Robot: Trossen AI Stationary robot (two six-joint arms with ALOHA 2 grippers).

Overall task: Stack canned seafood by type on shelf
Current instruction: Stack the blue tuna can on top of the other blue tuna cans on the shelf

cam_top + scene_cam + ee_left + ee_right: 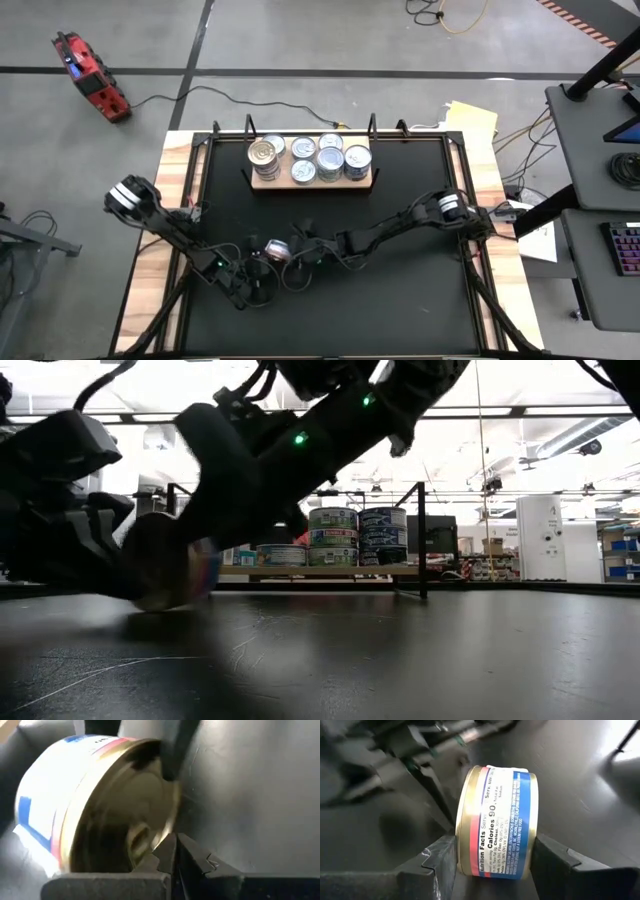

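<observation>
a short round tin [496, 822] with gold-coloured metal ends and a glossy paper label in white, blue and red lies tipped on its side near the middle of the desk's front half, its axis level with the matte black desk [400, 300] and its flat ends facing sideways. the right gripper [492, 862] has its two dark, angular fingers set one on each flat end, clamped across the tin's short axis; the nutrition print on the label runs around the curved wall between them. the left gripper [172, 857] sits just beside the same tin, on its other side, with its ridged black fingertips pressed together and holding nothing; in the left wrist view the gold end with its shallow pressed rings fills the space just past those tips, and whether they touch it cannot be told.

the shelf [310, 182], a flat rectangular light-brown wooden board, lies near the desk's back edge, its long side parallel to that edge. on it stand upright tins [330, 160], most silver-topped with bluish labels, some stacked two or three high in the low view, and one gold-topped tin [264, 155] at the board's left end.
</observation>
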